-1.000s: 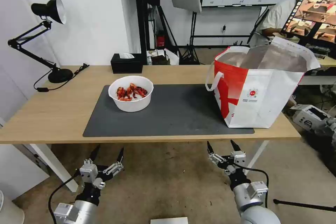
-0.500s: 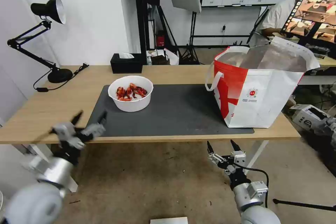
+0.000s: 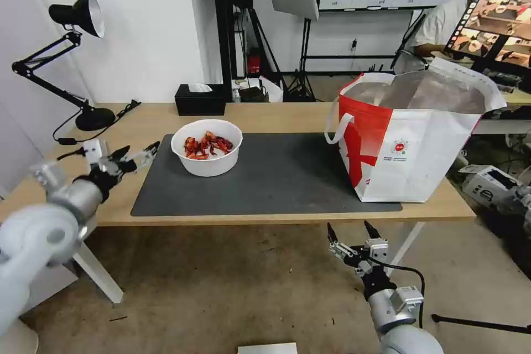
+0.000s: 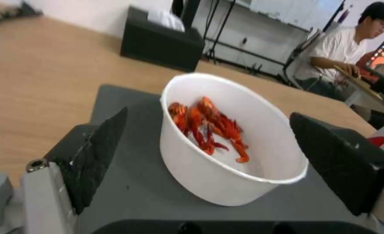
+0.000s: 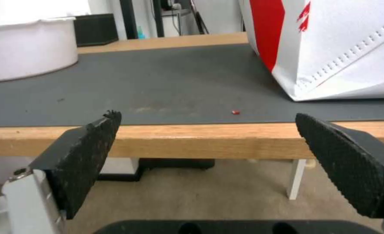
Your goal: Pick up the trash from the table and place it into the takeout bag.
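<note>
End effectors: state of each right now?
Left end effector: open, empty, beside the bowl.
Right end effector: open, empty, below the table edge.

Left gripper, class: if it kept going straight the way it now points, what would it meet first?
Most likely the white bowl of crayfish shells. The left gripper, open over the table's left part, points right at it, and the wrist view frames the bowl between the fingers. Nothing visible lies between, though depth is uncertain.

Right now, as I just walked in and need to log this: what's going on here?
The left gripper, open, hovers over the table beside the white bowl of crayfish shells on the dark grey mat, not touching it. The right gripper, open, hangs below the table's front edge. The takeout bag stands open on the right.
</note>
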`<state>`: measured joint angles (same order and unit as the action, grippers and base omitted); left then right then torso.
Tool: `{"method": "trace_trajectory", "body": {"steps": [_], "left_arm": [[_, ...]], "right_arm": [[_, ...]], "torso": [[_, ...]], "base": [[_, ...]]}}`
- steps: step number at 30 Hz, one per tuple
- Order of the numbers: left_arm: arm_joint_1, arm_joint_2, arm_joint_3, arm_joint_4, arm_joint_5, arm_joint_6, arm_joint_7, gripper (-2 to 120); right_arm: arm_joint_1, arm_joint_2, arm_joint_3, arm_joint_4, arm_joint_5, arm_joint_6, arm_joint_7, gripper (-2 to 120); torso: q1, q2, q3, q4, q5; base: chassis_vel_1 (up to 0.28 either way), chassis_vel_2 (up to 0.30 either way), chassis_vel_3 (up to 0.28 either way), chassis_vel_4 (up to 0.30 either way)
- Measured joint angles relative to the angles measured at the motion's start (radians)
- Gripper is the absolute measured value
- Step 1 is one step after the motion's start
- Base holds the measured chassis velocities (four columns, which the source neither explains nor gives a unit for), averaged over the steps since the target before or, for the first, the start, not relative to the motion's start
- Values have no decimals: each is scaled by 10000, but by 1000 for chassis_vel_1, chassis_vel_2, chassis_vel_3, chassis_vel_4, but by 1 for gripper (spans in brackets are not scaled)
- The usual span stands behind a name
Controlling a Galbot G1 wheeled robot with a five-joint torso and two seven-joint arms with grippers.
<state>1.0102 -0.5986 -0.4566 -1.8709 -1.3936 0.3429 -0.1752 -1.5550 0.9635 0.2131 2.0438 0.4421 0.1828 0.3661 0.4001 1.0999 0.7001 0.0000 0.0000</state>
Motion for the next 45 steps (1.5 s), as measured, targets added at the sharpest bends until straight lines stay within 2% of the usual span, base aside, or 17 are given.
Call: {"method": "trace_trajectory", "body": {"steps": [1,4,5,8,9,12,13,15,20,23,24,27,32,35,41,44,45], "left_arm": [[0,0,0,0,0,0,0,100],[-1524,89,1494,1172,-580,244,-43,100],[-1524,89,1494,1172,-580,244,-43,100],[-2717,-12,2601,2000,-787,404,-42,100],[-2717,-12,2601,2000,-787,404,-42,100],[-3662,-350,3474,2646,-839,505,-61,100],[-3662,-350,3474,2646,-839,505,-61,100],[-4624,-844,4260,3376,-880,529,-107,100],[-5416,-1262,4822,3987,-893,676,-250,100],[-5993,-1511,5349,4452,-667,1097,-698,100],[-5993,-1511,5349,4452,-667,1097,-698,100],[-6399,-1593,5622,4797,-551,1601,-1209,100],[-6706,-1580,5860,5032,-564,1939,-1329,100],[-6942,-1595,6009,4990,-807,2567,-1622,100],[-7383,-1755,6313,5224,-1026,2991,-2087,100],[-7524,-1789,6512,5340,-1046,3138,-2237,97],[-7558,-1807,6569,5362,-1047,3216,-2294,93]], "right_arm": [[0,0,0,0,0,0,0,100],[0,1,0,2,4,2,-1,100],[0,1,0,2,4,2,-1,100],[0,0,1,3,5,4,-1,100],[0,0,1,3,5,4,-1,100],[1,0,1,3,5,5,-1,100],[1,0,1,3,5,5,-1,100],[0,0,1,3,4,5,-1,100],[1,0,2,3,5,6,-1,100],[0,0,1,3,5,6,-1,100],[0,0,1,3,5,6,-1,100],[0,1,1,3,4,6,-1,100],[1,0,1,2,4,6,-1,100],[0,0,1,2,4,5,-1,100],[0,0,2,1,4,6,-2,100],[0,0,1,2,4,6,-1,100],[0,0,2,1,4,6,-1,100]], "torso": [[0,0,0,0,0],[1,0,0,0,0],[1,0,0,0,0],[0,0,-1,1,2],[0,0,-1,1,2],[0,0,0,0,-2],[0,0,0,0,-2],[0,-1,0,-1,-1],[0,-1,0,-1,3],[0,-1,-1,-1,0],[0,-1,-1,-1,0],[0,0,-1,-1,1],[-1,-1,-1,1,0],[-2,0,-1,1,0],[-2,1,-1,-1,0],[-1,0,-1,0,0],[-1,1,-1,0,0]], "base": [[0,0,0,0],[0,0,0,0],[0,0,0,0],[0,0,0,0],[0,0,0,0],[0,0,0,0],[0,0,0,0],[0,0,0,0],[0,0,0,0],[0,0,0,0],[0,0,0,0],[0,0,0,0],[0,0,0,0],[0,0,0,0],[0,0,0,0],[0,0,0,0],[0,0,0,0]]}}
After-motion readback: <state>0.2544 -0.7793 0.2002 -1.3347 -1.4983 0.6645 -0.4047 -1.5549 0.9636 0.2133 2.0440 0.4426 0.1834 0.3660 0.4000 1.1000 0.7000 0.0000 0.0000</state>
